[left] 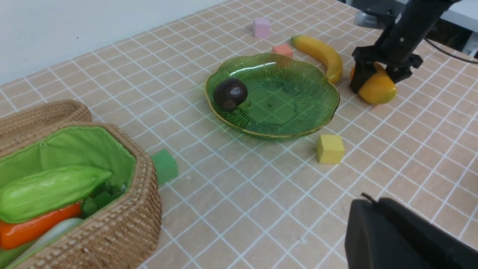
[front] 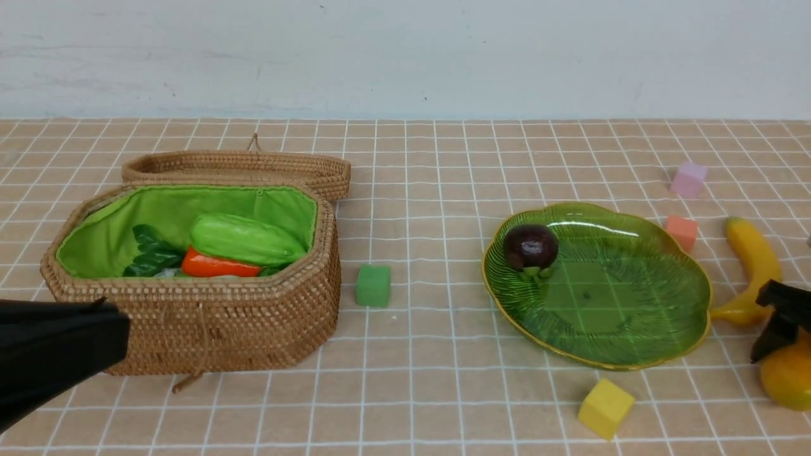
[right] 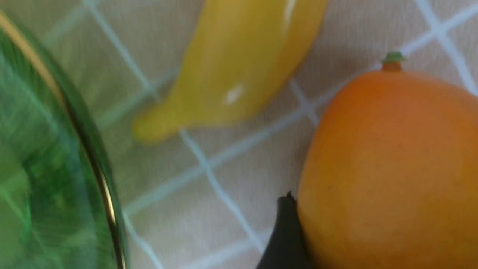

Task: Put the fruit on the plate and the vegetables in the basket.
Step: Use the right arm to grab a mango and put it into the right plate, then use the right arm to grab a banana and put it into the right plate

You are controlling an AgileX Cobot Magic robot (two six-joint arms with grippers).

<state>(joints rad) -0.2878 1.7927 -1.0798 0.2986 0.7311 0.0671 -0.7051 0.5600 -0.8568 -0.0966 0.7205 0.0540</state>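
Note:
The orange-yellow mango (front: 789,380) lies on the cloth at the far right. My right gripper (left: 375,85) straddles it from above, and one of its fingers (right: 285,239) presses against the mango's side. The yellow banana (front: 754,259) lies just behind, beside the green leaf-shaped plate (front: 633,304). The dark purple mangosteen (front: 531,247) sits in the plate. The wicker basket (front: 222,323) stands open at the left and holds the green gourd (front: 247,239), the orange carrot (front: 215,266) and the white radish (left: 52,233). My left gripper (front: 120,332) hangs shut and empty at the basket's front left.
Foam cubes lie about: a green one (front: 373,285) between basket and plate, a yellow one (front: 605,407) in front of the plate, and an orange one (front: 682,232) and a pink one (front: 689,179) behind it. The basket lid (front: 241,166) lies open behind the basket.

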